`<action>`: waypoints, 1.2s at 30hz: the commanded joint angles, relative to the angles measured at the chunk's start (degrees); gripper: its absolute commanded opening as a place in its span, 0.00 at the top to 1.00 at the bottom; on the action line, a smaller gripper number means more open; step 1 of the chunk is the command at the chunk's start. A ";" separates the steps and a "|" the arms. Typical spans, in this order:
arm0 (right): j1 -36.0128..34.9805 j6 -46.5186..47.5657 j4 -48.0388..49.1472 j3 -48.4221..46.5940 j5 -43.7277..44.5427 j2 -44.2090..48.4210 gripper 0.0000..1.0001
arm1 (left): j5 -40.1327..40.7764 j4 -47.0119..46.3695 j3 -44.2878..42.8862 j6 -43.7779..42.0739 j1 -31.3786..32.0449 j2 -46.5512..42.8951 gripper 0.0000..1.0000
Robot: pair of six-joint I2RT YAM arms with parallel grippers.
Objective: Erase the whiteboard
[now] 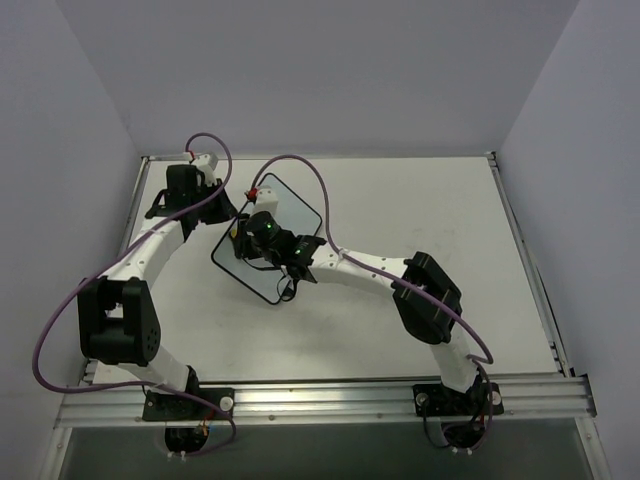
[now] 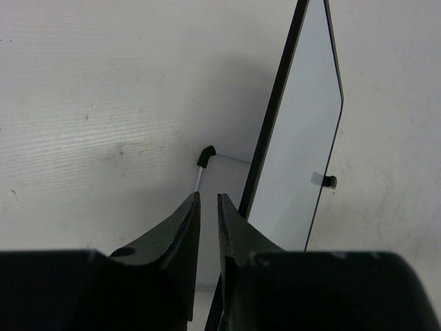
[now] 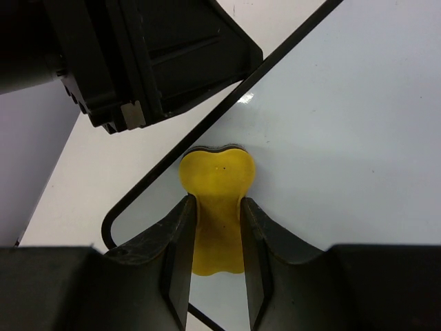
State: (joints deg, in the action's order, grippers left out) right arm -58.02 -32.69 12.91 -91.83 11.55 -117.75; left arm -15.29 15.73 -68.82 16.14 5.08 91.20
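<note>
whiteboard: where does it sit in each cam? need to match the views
Top external: whiteboard at centre, held tilted over the table.
Left wrist: right of centre, seen at a steep slant.
Right wrist: fills the centre and right.
Shared landmark: its black frame, visible in all three.

I work over a white matte table [image 1: 420, 200] with faint scuffs visible up close. Metal edging [image 1: 527, 262] runs along its sides, and an aluminium rail [image 1: 330, 398] crosses the near edge. Plain pale lavender-grey walls enclose it: left wall [image 1: 50, 150], back wall [image 1: 320, 70], right wall [image 1: 590, 150]. Light is even and diffuse, with soft shadows. Below the rail lies a grey surface [image 1: 320, 455], nature unclear.
</note>
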 commanded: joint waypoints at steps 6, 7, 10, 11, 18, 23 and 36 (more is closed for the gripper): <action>2.91 -1.06 2.38 3.13 -0.39 -1.34 0.91 | -2.38 -1.31 0.44 0.12 0.37 -1.64 0.76; 3.61 -1.50 2.82 4.19 -0.65 -1.25 0.91 | -2.38 -1.31 0.35 0.12 0.37 -1.64 0.76; 6.07 -2.38 4.40 8.33 -0.74 -0.29 0.91 | -2.11 -1.31 0.35 0.03 0.37 -1.81 0.76; 7.03 -2.47 4.67 9.38 -0.57 0.50 0.91 | -2.11 -1.31 0.35 0.12 0.37 -1.81 0.76; 8.80 -1.94 5.46 14.92 1.19 3.23 0.91 | -1.76 -1.22 0.17 0.03 0.37 -2.08 0.76; 8.80 -1.41 5.46 16.07 1.89 4.72 0.91 | -0.36 -0.79 -0.09 0.12 0.37 -3.30 0.76; 9.15 1.75 0.63 11.06 3.56 9.21 0.89 | 5.97 2.91 -3.96 2.14 -2.53 -5.15 0.72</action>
State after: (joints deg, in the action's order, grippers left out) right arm -48.80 -32.32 14.92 -77.80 13.19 -112.44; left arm -11.62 17.87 -70.32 17.63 3.18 87.81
